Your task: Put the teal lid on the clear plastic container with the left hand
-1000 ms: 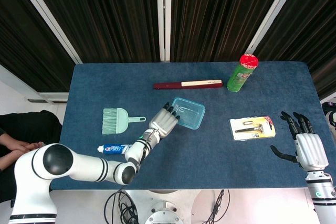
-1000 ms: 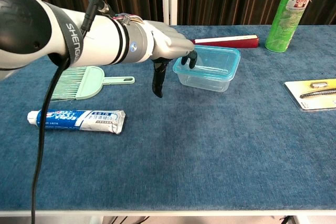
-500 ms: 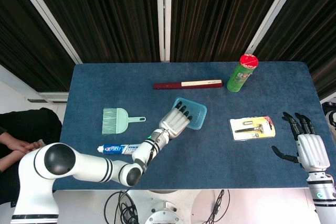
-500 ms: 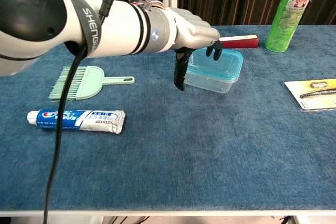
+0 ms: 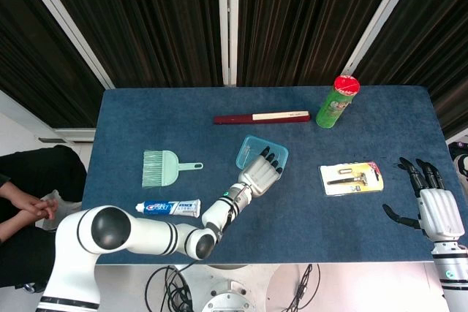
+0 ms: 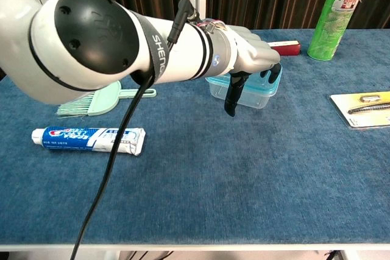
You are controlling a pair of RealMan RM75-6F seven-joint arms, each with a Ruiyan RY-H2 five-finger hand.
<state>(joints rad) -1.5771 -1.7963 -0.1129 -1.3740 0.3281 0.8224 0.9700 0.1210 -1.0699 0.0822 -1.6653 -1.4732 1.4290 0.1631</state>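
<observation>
Blue table (image 5: pixel 307 202), left hand (image 5: pixel 260 175) over container (image 5: pixel 251 153)

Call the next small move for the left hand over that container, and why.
Probably press straight down. The left hand lies flat, palm down, over the teal lid on the clear plastic container, fingers short of its right edge. Whether the lid has seated cannot be told; a gentle push should close it.

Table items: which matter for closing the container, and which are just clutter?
Job: left hand, teal lid, clear plastic container.

Clutter: dustpan brush, toothpaste, red folded fan, green canister, razor pack; right hand idle.
</observation>
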